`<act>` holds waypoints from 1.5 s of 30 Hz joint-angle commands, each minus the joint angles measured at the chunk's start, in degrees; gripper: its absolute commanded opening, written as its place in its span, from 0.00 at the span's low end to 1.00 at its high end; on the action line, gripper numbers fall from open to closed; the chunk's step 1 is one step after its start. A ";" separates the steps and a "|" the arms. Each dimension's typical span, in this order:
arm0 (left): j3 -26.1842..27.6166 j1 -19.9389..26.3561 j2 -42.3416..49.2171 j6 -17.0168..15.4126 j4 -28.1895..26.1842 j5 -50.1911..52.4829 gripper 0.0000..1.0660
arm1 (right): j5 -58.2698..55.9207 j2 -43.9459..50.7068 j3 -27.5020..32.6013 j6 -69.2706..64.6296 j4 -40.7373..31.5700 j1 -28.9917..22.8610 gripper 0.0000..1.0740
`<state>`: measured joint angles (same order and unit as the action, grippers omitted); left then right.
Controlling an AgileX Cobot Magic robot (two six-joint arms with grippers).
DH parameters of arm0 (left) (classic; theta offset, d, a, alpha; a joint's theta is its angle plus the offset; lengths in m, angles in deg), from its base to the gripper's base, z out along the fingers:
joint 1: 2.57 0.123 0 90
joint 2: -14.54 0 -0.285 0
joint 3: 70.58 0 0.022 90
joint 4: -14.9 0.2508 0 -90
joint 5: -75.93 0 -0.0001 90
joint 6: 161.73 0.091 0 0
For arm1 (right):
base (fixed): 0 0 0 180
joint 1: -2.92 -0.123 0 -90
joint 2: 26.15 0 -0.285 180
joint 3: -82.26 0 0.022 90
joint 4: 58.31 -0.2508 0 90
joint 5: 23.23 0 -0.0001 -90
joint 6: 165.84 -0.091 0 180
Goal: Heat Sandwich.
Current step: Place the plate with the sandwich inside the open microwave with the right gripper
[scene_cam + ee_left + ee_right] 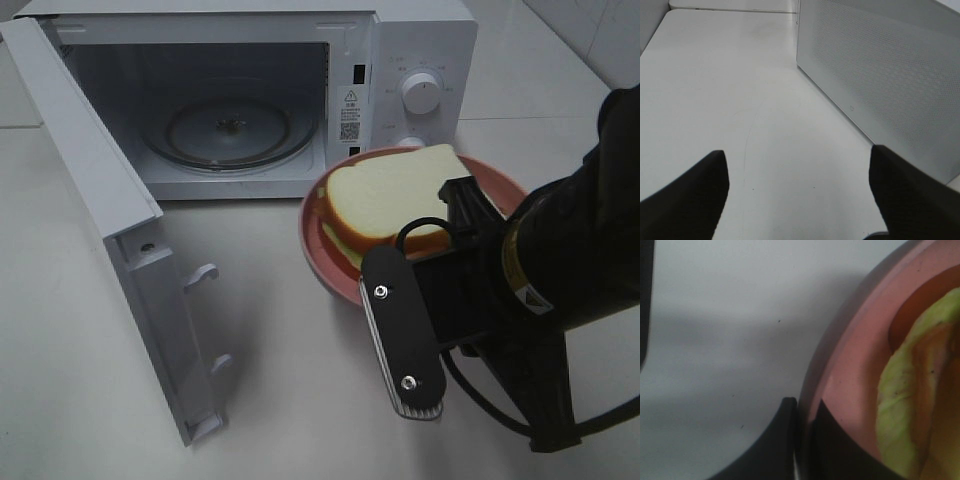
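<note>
Sandwich: the sandwich [395, 195], white bread slices with a tan crust and pale yellow-green filling, lies on a pink plate [312, 245] just in front of the microwave's control side, right of the open cavity.
Right hand: the right hand [804, 412] is closed on the near rim of the pink plate, one finger outside the rim and one inside it. It comes in from the near right.
Plate: I cannot tell whether it rests on the worktop [280, 380] or is lifted off it.
Left hand: the left hand [797, 152] is spread wide with nothing between its fingers. It hangs over bare worktop, close to a white dotted panel [880, 75] of the microwave.
Microwave: the white microwave [420, 40] stands at the far side, with a round dial [422, 92] on its right.
Door: the door [90, 170] is swung fully open to the left, towards the near side.
Inside: only the glass turntable [230, 130] is in the cavity.
</note>
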<state>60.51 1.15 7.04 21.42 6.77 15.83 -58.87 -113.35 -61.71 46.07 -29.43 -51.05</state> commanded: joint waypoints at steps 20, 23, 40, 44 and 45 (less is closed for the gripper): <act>-0.17 -0.23 1.26 -0.06 -0.23 0.92 0.68 | 11.97 -8.31 -2.86 14.90 -2.86 0.00 0.00; -0.17 -0.23 1.26 -0.06 -0.23 0.92 0.68 | 12.20 -10.71 -6.30 15.01 -3.15 0.29 0.00; -0.17 -0.23 1.26 -0.06 -0.23 0.92 0.68 | 11.92 -20.05 -18.39 36.73 -20.51 6.65 0.00; -0.17 -0.23 1.26 -0.06 -0.23 0.92 0.68 | 10.71 -22.86 -22.80 39.13 -20.45 7.16 0.00; -0.17 -0.23 1.26 -0.06 -0.23 0.92 0.68 | 9.74 -24.52 -25.32 39.82 -20.86 7.85 0.00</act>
<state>60.51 1.15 7.04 21.42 6.77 15.83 -49.47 -137.13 -84.98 84.35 -49.95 -43.83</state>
